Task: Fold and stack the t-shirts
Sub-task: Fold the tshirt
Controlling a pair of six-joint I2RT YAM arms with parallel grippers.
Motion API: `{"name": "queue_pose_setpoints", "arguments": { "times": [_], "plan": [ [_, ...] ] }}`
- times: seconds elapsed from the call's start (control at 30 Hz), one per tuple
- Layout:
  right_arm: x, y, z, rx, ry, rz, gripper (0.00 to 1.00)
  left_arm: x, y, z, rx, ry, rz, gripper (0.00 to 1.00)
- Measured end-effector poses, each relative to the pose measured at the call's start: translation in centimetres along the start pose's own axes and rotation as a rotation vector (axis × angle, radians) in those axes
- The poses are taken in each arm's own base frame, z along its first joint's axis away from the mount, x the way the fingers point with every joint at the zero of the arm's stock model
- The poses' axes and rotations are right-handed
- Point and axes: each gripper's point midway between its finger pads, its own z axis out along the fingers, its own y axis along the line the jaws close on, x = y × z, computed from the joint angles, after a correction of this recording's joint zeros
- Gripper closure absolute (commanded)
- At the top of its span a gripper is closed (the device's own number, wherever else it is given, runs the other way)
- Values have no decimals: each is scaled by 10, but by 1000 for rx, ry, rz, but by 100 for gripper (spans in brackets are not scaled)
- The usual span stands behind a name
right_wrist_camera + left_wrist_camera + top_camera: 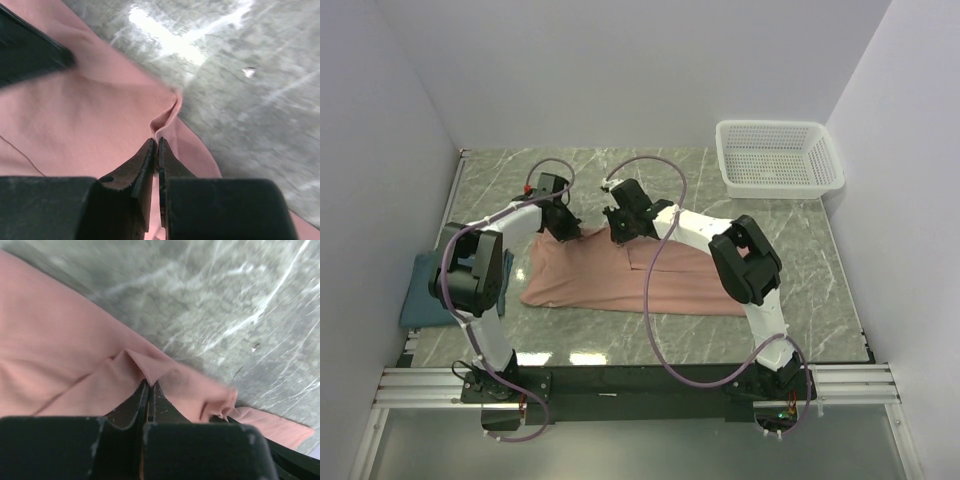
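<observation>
Left hand (149, 385) tips deep in pink t-shirt (55, 345) fold

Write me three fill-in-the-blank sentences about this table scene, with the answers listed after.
1. The left gripper and the right gripper are each ____ on the far edge of the salmon-pink t-shirt.
2. The white mesh basket sits at the far ____ corner of the table.
3. The dark teal t-shirt lies at the table's ____ edge.

Missing words: shut; right; left.
</observation>
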Motion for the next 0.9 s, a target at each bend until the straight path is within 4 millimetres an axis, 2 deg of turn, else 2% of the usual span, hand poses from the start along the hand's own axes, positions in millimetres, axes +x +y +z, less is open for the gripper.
{"name": "queue_pose_setpoints", "arguments": {
  "times": [0.2,0.5,0.63,0.9],
  "plan": [
    [1,-2,-14,39,15,-61,96,-23,13,-16,0,-19,3,99],
    [12,20,-26,49,49,-177,95,-25,32,-31,-5,48,27,99],
    [11,27,-32,74,40,-216,95,-24,31,-36,8,76,49,99],
    [-5,25,-52,197,-20,-275,94,-29,18,-45,43,84,69,99]
  ]
}}
